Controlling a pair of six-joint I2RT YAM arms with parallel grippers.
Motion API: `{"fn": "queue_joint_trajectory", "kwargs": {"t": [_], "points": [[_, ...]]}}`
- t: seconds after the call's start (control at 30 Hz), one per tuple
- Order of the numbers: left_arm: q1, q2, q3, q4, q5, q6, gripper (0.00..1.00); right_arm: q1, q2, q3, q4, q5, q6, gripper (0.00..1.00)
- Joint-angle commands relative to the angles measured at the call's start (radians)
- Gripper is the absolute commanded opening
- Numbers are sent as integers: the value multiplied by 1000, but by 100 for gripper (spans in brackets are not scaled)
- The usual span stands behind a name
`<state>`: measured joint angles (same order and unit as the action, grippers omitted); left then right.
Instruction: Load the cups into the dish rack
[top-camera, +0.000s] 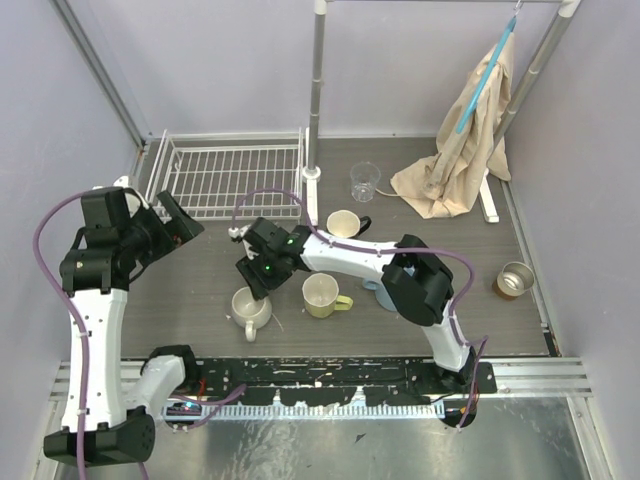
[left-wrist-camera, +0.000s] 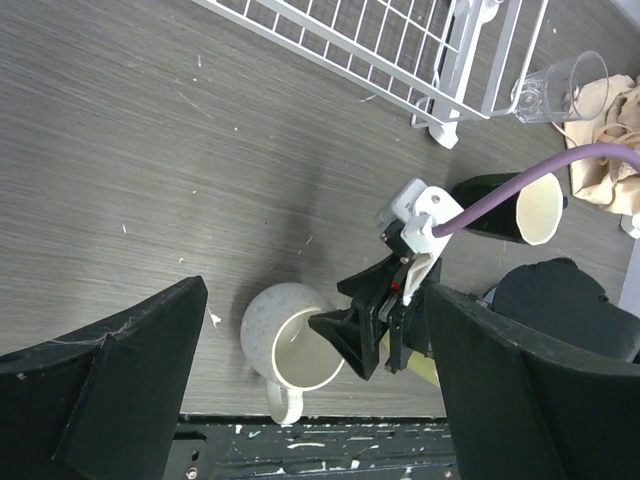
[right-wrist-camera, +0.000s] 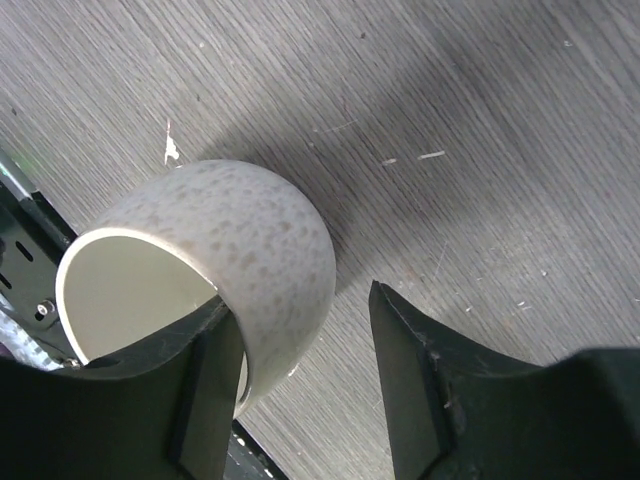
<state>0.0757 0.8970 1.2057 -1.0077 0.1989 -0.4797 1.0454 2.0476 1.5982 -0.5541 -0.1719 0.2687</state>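
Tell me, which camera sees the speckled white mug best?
The left wrist view: the whole cream-white mug, rim and handle, shows there. The top view shows it small; the right wrist view shows only part, very close.

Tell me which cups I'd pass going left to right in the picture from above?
Cream-white speckled mug → yellow mug → dark mug with a cream inside → clear glass → pale-blue mug → shiny metal cup.

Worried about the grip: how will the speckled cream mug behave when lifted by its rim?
The speckled cream mug looks like thick, stiff ceramic, so it is probably heavy for its size. Its smooth wall may slip in the right gripper. Held at one side of the rim, it would likely tilt.
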Motion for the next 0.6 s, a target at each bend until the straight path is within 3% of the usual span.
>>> {"fn": "queue_joint_trajectory", "kwargs": {"t": [0.0,0.1,0.27,0.47,0.57], "points": [[-2,16,46,-36,10,-8,98,6,12,-7,62,-4,15,51],[-2,20,46,-35,31,-17,98,5,16,-15,72,2,12,28],[-2,29,45,-39,74,-25,98,5,1,-33,85,13,5,1],[-2,51,71,-50,189,-39,99,-55,-155,-131,147,-8,53,1],[-2,60,86,-52,280,-69,95,-108,-245,-149,158,-16,78,1]]}}
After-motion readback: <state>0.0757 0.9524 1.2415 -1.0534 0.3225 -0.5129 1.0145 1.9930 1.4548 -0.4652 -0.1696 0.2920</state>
